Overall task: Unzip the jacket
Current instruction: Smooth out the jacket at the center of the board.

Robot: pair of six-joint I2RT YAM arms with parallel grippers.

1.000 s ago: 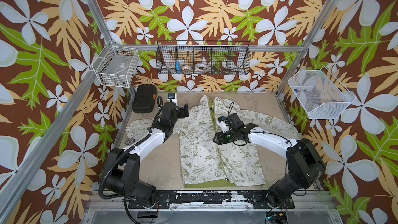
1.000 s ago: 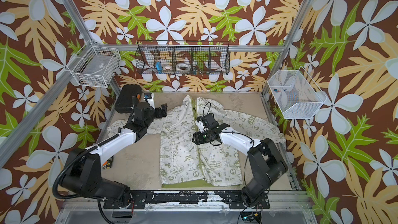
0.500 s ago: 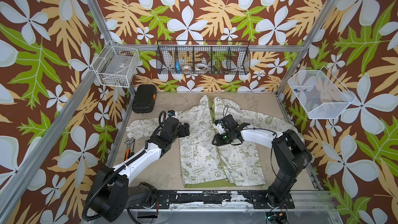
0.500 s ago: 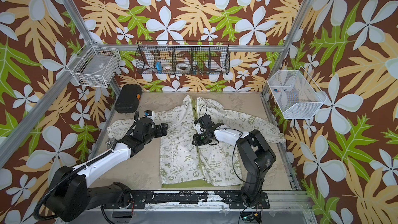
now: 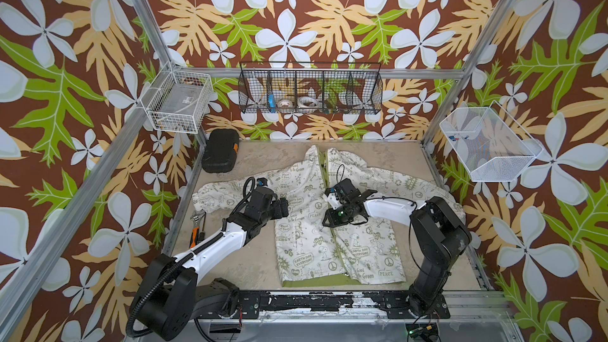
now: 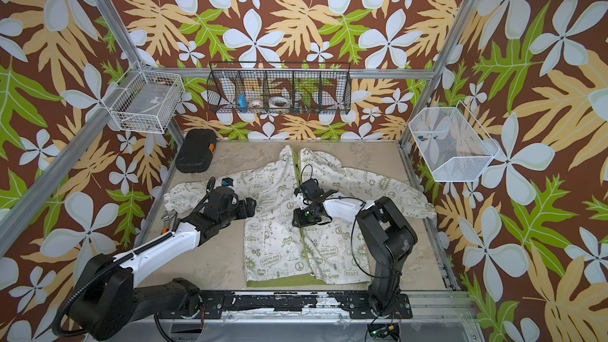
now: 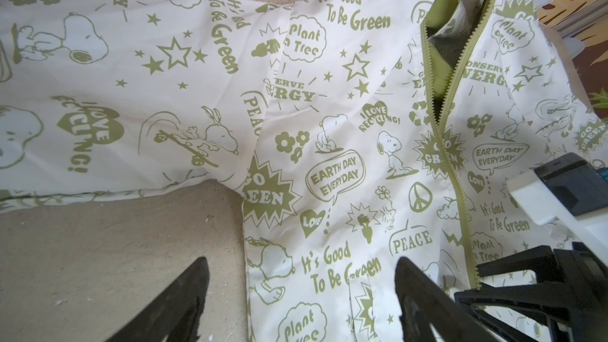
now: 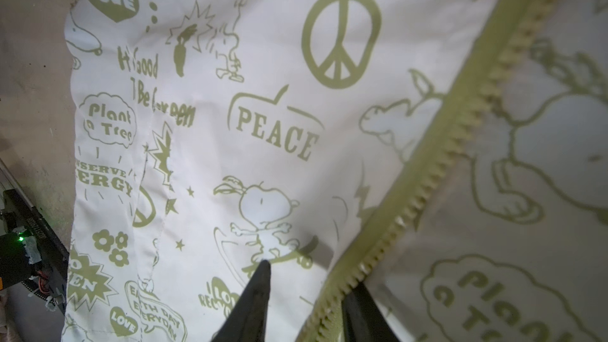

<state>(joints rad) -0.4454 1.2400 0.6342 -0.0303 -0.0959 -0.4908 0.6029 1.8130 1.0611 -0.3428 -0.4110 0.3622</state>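
Observation:
The cream jacket [image 5: 306,245] with olive print lies flat on the table, hood at the back and hem at the front, in both top views [image 6: 273,248]. Its olive zipper [image 7: 455,172] gapes at the hood and runs joined below the chest. My right gripper [image 5: 328,222] sits at mid-chest, pointing down and to the left. Seen from the right wrist, the right gripper [image 8: 312,274] is part open, its jaws astride the edge of the jacket [image 8: 263,93] along the zipper [image 8: 444,159]. My left gripper [image 7: 301,291] stands wide open over the jacket's [image 7: 329,126] left front panel, holding nothing.
A black case [image 5: 219,151] lies at the back left corner. Hand tools [image 5: 197,228] rest along the left table edge. Wire baskets hang on the walls: white at left [image 5: 179,101], black at the back [image 5: 311,92], white at right [image 5: 487,146].
My right jaws have narrowed onto the zipper line. My left gripper has slid toward the front along the jacket's left panel, and both arms have shifted their elbows.

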